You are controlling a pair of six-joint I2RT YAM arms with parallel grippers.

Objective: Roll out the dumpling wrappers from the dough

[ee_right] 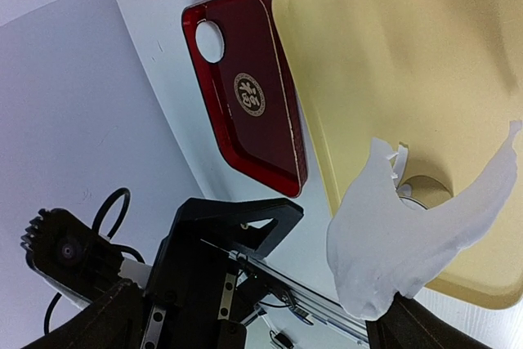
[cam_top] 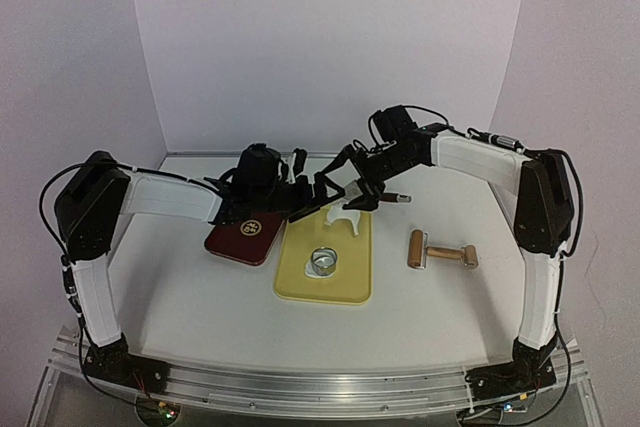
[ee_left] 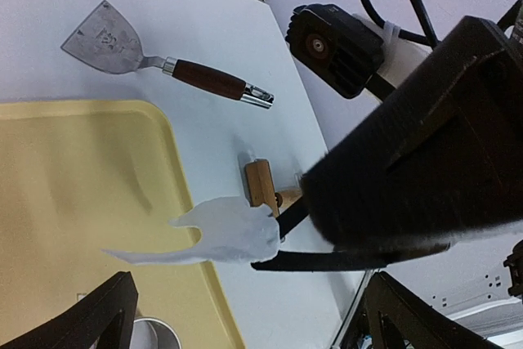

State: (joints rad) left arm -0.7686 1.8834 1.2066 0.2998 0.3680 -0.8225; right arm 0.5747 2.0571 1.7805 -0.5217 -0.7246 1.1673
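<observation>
Dough [ee_right: 384, 234]: one thin, soft white sheet, matte, ragged in outline, with a scooped concave edge and a long pointed tail. It hangs limp and wrinkled over the far end of the yellow tray [cam_top: 345, 285]. Cannot tell whether its lowest edge touches the tray.

Right gripper [ee_right: 261, 300]: in its own wrist view the two black fingers sit at opposite lower corners, so the jaws are spread wide. The sheet clings to one finger [ee_right: 425, 328] and is not pinched between the two.

Left gripper [ee_left: 253, 284]: jaws also spread, nothing between them. It sits just beside the right gripper, over the near-left side of the tray's far end.

Yellow tray: smooth, pale, rounded-rectangle shape with a low raised rim. Ring cutter [cam_top: 322, 262]: shiny metal, round, open in the middle, standing on the tray near its centre.

Red tray [ee_right: 245, 96]: glossy dark red, rounded corners, round white dough wrapper lying at one end, pale round emblem in the middle. It lies just left of the yellow tray.

Rolling pin [cam_top: 440, 253]: short wooden cylinder with a wooden handle, lying on the white table [cam_top: 200, 297] right of the tray.

Scraper [ee_left: 163, 61]: dull grey wedge-shaped metal blade, dark wood handle with metal end cap, lying beyond the tray
</observation>
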